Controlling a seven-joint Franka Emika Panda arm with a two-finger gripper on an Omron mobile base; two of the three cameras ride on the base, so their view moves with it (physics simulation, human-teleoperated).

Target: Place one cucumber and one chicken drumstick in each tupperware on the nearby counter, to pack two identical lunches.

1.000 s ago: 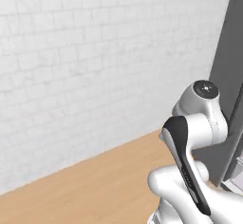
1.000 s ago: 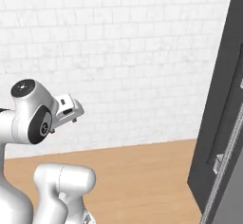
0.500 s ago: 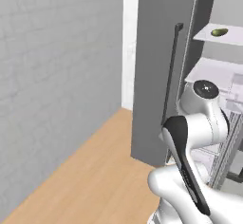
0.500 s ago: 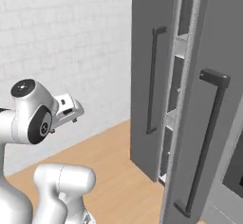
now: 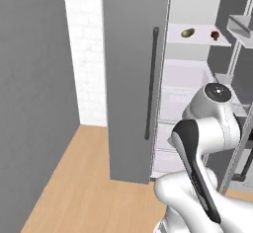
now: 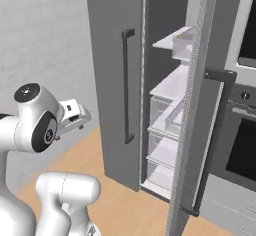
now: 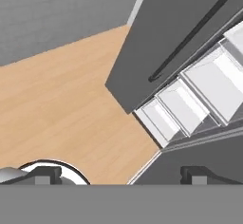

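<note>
An open fridge stands before me. On its upper white shelf [image 5: 197,40] lie a green cucumber [image 5: 187,32] and a small brown chicken drumstick [image 5: 214,34]. My gripper [image 7: 122,175] is open, its two dark fingertips [image 7: 47,174] wide apart with nothing between them. It looks down on the wood floor and the foot of the fridge. My hand [image 6: 74,117] sits tucked close to the arm, well short of the fridge. The tupperware and the counter are out of view.
The fridge's left door [image 5: 133,79] carries a long dark bar handle [image 6: 127,85]. Its right door [image 6: 200,105] swings out towards me. Clear drawers [image 6: 165,115] fill the lower fridge. A built-in oven [image 6: 240,130] is at the right, a grey panel [image 5: 29,103] at the left.
The whole picture has swept sideways: the base has turned from a white brick wall to face the open fridge. The arm keeps its tucked pose, and the gripper stays open.
</note>
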